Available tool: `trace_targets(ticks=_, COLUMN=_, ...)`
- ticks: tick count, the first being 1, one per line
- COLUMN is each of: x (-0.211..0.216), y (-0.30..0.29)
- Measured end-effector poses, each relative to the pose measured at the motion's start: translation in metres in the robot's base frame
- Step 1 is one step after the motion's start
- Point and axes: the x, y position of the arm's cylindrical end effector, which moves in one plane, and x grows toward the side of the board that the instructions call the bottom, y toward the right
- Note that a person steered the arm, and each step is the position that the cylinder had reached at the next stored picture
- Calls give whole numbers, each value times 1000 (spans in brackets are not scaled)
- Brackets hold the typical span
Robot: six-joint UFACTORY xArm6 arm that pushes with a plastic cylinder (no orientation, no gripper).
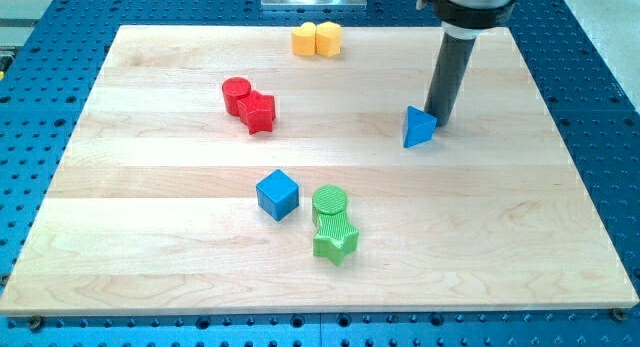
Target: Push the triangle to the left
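The blue triangle (418, 127) lies on the wooden board (150, 207) at the view's right of centre, upper half. My tip (439, 120) stands just to the view's right of the triangle, touching or nearly touching its right side. The dark rod rises from there to the view's top edge.
A blue cube (277, 194) sits near the middle. A green cylinder (329, 201) and a green star (335, 239) lie just right of it. A red cylinder (236, 94) and a red star-shaped block (258, 112) lie at upper left. Two yellow blocks (316, 38) sit at the top.
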Motion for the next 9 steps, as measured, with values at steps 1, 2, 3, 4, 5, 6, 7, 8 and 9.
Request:
trace_targets(ticks=1, x=16, y=15)
trace_targets(ticks=2, x=20, y=15)
trace_targets(ticks=3, x=23, y=2)
trace_targets(ticks=4, x=23, y=-35)
trace_targets(ticks=5, x=23, y=-73)
trace_targets(ticks=6, x=21, y=-100)
trace_targets(ticks=7, x=21, y=-110)
trace_targets(ticks=8, x=21, y=-102)
trace_targets(ticks=9, x=22, y=-81)
